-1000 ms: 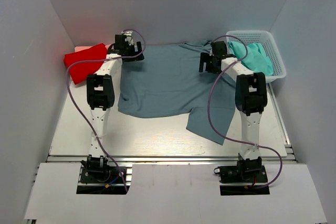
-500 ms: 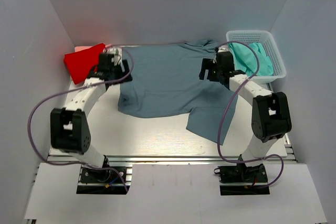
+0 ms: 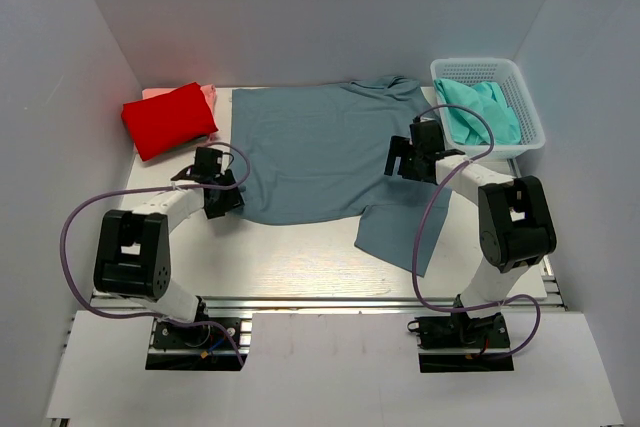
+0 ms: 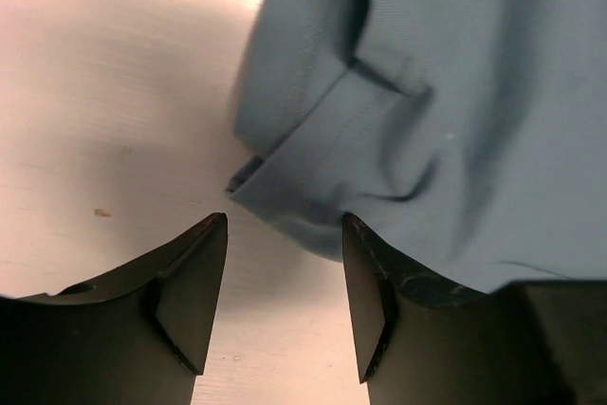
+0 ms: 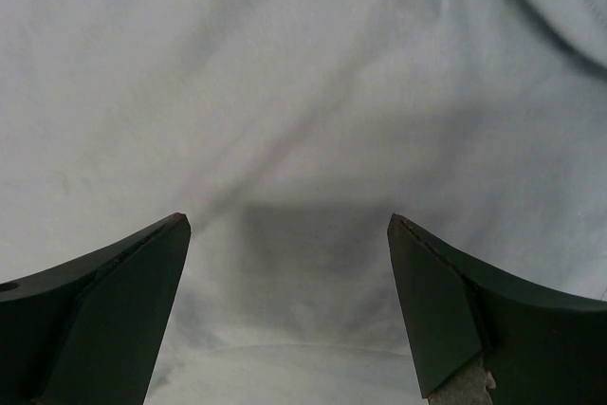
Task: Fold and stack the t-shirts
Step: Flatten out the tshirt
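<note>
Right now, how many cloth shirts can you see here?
4: a dusty blue-grey shirt spread mid-table, a folded red shirt far left, a pink one peeking beneath it, a teal one in the white mesh basket. More may hide there.

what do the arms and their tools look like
The left arm and right arm are both slim white links joined by chunky black joint housings. A thin lilac cable loops loosely along each. The left tool and right tool each have two dark, wedge-shaped fingers tapering to blunt tips. No markings are legible.
</note>
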### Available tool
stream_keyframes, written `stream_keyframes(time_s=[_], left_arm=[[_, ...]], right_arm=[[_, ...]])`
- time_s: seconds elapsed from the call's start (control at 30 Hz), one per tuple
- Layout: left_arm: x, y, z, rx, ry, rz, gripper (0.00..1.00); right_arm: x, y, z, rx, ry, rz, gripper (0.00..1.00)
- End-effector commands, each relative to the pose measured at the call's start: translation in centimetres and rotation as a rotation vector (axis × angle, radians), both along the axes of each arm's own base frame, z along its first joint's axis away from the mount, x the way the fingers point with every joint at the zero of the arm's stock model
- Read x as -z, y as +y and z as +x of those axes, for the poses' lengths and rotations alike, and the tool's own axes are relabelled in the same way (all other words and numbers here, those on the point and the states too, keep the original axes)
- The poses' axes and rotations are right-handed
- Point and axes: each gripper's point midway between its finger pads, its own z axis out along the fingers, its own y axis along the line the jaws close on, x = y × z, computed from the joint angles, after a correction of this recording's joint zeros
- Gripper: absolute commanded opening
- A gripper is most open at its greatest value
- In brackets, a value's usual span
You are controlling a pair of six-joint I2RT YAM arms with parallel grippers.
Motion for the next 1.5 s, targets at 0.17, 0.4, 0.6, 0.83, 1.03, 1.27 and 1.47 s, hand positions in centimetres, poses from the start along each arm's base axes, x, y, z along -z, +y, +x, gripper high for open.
stream_keyframes(time_s=[0.17,0.4,0.6,0.83,1.03,1.27,1.47], left_arm=[[-0.8,2.9,0.9,-0.172,-0.064,0.073,0.6],[1.4,3.5,0.8,-0.198,-0.018,0.071,0.38],[2.8,1.6,0.2,-0.112,0.019,-0.01,0.0],[-2.0,3.4,-2.4,-0.219,-0.032,0.065,0.0],[-3.2,4.5,-4.9,-0.376,-0.013,0.056,0.0],[-0.9,4.7,-7.9,-0.422,0.167,0.09,0.32],[-1.2,6.1,-8.4,-0.479,0.178,0.16,0.96]], right_arm=[[1.1,-1.2,-1.0,0.035,0.037,-0.035,0.9],[1.9,-1.4,-1.0,0.038,0.065,-0.054,0.9],[2.2,-1.7,-1.0,0.052,0.074,-0.067,0.9],[2.6,-1.7,-1.2,0.061,0.084,-0.061,0.9],[3.2,-1.6,-1.7,0.063,0.108,-0.054,0.9],[1.7,-0.9,-1.2,0.02,0.084,-0.035,0.9],[-2.0,0.6,-0.2,-0.065,-0.013,0.0,0.9]])
